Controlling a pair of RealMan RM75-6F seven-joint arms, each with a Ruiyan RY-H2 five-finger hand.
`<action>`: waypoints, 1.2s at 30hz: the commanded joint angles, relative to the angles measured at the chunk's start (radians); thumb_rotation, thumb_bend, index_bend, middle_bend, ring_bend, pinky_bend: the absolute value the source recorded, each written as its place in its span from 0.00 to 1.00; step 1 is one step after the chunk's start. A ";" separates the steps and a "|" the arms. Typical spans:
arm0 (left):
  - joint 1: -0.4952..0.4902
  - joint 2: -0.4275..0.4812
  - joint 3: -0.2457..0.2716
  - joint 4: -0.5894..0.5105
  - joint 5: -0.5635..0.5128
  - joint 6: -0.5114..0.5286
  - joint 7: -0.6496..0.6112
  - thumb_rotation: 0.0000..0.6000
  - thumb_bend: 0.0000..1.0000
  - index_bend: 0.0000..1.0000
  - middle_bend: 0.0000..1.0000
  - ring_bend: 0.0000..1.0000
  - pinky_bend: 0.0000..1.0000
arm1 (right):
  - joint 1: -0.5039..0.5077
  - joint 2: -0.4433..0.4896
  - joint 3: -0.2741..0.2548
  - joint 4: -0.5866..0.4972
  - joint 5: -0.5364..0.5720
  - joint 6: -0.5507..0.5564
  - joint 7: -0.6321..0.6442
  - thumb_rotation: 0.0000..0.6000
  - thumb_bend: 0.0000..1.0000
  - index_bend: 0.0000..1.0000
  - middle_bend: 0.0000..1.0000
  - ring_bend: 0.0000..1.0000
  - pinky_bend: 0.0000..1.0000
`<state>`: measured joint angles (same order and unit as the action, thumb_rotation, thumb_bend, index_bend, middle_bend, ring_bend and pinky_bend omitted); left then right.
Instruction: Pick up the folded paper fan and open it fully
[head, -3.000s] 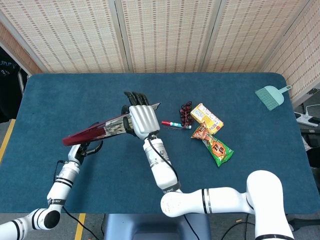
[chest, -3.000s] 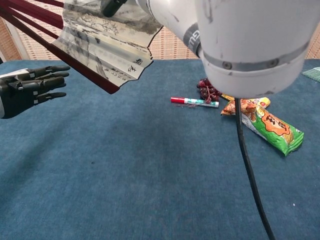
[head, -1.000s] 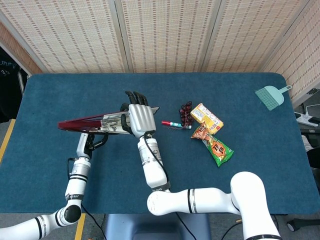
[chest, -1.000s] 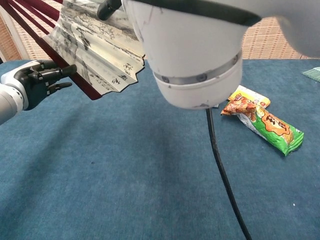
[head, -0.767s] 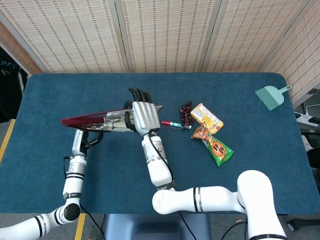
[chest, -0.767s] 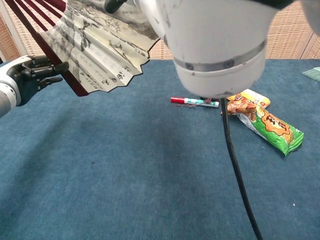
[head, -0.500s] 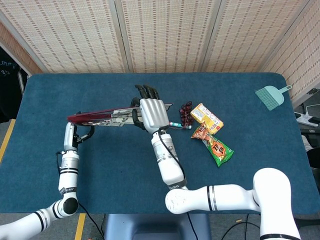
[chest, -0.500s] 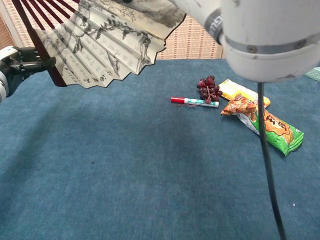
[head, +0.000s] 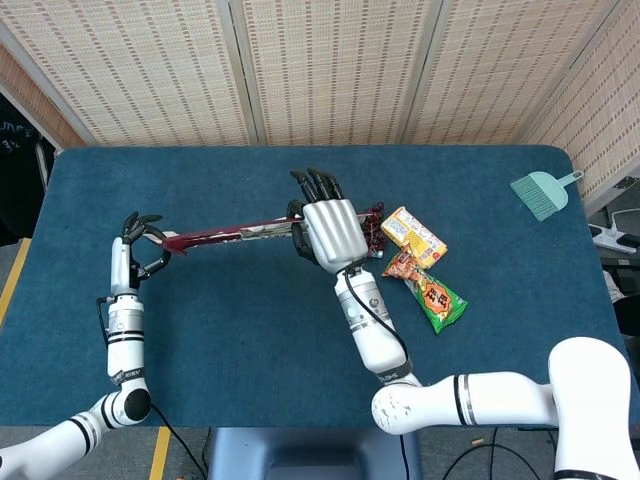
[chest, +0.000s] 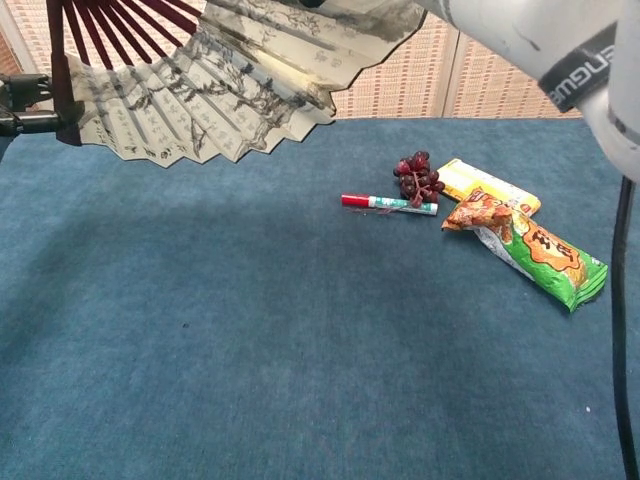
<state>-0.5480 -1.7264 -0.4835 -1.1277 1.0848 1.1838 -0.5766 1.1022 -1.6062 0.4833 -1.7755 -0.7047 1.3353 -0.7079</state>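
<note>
The paper fan (chest: 200, 90), with dark red ribs and ink-painted paper, is spread wide in the air over the table's left half. From the head view it shows edge-on as a thin dark red line (head: 225, 236). My left hand (head: 135, 245) grips the fan's left outer rib; in the chest view its dark fingers (chest: 25, 108) touch that rib at the frame's left edge. My right hand (head: 330, 232), white back upward, holds the fan's right end. In the chest view the right arm (chest: 560, 50) shows at the top right.
A red marker (chest: 388, 204), dark grapes (chest: 417, 176), a yellow snack box (chest: 490, 190) and an orange-green snack bag (chest: 535, 250) lie right of centre. A teal hand brush (head: 540, 192) sits at the far right. Blue cloth (chest: 250, 350) covers the table.
The fan has spread much wider. My left hand took hold of the outer rib and drew it left, while my right hand carried the other end to the right.
</note>
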 joint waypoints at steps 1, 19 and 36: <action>-0.005 -0.013 0.002 0.049 0.028 0.031 -0.009 1.00 0.69 0.79 0.26 0.04 0.10 | -0.045 0.044 -0.101 0.003 -0.150 0.018 0.003 1.00 0.65 0.71 0.08 0.00 0.09; -0.025 -0.107 0.013 0.330 0.076 0.092 -0.096 1.00 0.69 0.79 0.28 0.06 0.10 | -0.142 0.045 -0.242 0.089 -0.408 0.079 -0.035 1.00 0.65 0.69 0.08 0.00 0.09; 0.069 -0.150 0.151 0.466 0.196 0.194 -0.190 1.00 0.62 0.25 0.20 0.03 0.10 | -0.249 -0.011 -0.344 0.092 -0.594 0.132 -0.061 1.00 0.65 0.47 0.08 0.00 0.11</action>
<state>-0.4949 -1.8635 -0.3557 -0.6884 1.2650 1.3647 -0.7685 0.8655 -1.6112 0.1525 -1.6782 -1.2838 1.4583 -0.7568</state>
